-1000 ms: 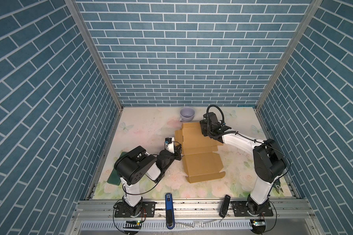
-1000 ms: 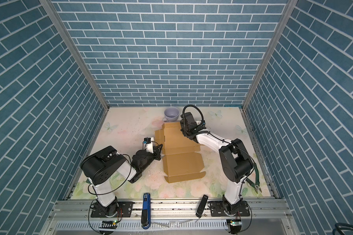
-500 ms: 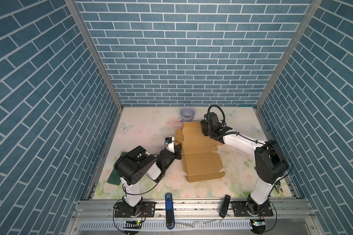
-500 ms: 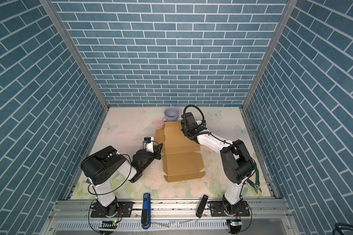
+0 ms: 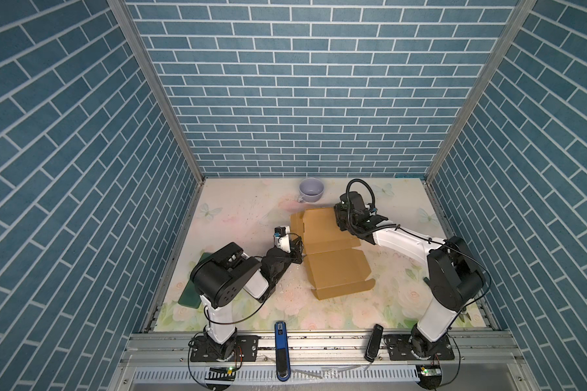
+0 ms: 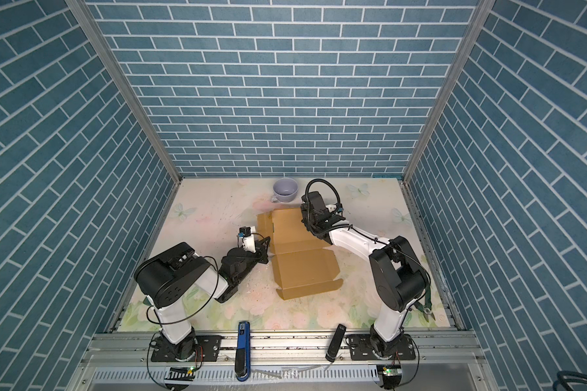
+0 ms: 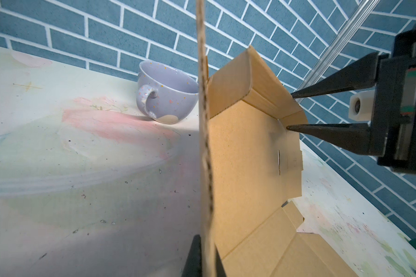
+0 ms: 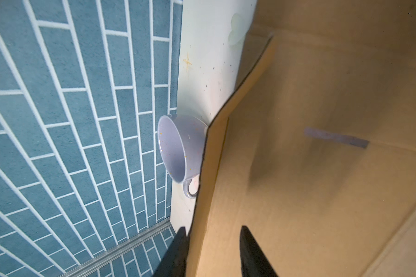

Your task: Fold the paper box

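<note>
Cardboard: plain brown. The paper box [image 5: 332, 260] lay opened out on the worktop [image 5: 238, 216], its base panel between the two grippers. Its lid panel lay flat, on the side of both grippers nearer the arm bases.
left gripper [image 5: 297, 245]: clamped tight on the side wall nearest it. In the left wrist view that wall stood upright on edge, rising from between the fingers.
right gripper [image 5: 341, 220]: jaws apart at a moderate width, straddling the far wall. In the right wrist view one finger [image 8: 175, 259] sat just outside the wall's edge and the other inside, clear of the card. It was not clamped.
far wall: tilted up off the worktop, short of upright.
cup [image 5: 311, 190]: lilac, beyond the right gripper, just beside the box's far corner and apart from both grippers.
step (judged): raising the left side wall and the far wall, one per gripper. The left wall was up and the far one only partly.
progress (judged): early. The far wall was not yet folded over, the lid not closed and no tabs tucked.
next move (judged): the right gripper would need to pinch or press the far wall and swing it upright about the crease. The left gripper's hold should keep the sheet from sliding, and the far wall could then fold in.
</note>
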Robot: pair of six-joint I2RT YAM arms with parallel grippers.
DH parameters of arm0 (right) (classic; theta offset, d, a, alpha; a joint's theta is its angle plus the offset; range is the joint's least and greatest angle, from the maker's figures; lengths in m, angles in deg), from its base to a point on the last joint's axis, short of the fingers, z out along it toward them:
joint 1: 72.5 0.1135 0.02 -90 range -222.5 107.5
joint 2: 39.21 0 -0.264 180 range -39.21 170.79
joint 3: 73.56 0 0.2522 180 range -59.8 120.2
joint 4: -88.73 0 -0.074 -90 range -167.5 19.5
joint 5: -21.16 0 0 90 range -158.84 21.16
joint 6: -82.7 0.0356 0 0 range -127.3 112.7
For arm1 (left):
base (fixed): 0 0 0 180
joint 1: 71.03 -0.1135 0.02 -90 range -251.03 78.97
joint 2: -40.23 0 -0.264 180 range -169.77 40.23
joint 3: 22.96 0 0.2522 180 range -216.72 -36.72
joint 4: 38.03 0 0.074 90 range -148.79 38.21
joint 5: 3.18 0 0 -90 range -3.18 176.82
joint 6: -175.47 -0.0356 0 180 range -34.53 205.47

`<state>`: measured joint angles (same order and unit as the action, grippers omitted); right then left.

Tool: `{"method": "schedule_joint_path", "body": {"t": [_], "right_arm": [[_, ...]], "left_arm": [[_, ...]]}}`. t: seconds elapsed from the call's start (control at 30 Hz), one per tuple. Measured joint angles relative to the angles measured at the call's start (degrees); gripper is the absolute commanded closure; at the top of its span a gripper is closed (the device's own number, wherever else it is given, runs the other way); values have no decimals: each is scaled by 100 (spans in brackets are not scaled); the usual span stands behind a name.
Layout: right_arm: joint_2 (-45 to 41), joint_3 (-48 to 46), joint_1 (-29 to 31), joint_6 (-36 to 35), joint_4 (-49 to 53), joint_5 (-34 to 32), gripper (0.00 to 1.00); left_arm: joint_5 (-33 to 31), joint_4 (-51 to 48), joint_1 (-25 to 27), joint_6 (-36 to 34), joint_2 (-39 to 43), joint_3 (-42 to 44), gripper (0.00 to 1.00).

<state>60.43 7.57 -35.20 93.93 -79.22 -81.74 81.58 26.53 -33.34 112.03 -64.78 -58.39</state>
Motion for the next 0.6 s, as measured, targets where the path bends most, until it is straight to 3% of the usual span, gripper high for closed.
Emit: {"method": "schedule_joint_path", "body": {"t": [0.6], "right_arm": [[0,-254,9,83,-553,-7,68]], "left_arm": [[42,-7,181,-55,55,4,100]]}}
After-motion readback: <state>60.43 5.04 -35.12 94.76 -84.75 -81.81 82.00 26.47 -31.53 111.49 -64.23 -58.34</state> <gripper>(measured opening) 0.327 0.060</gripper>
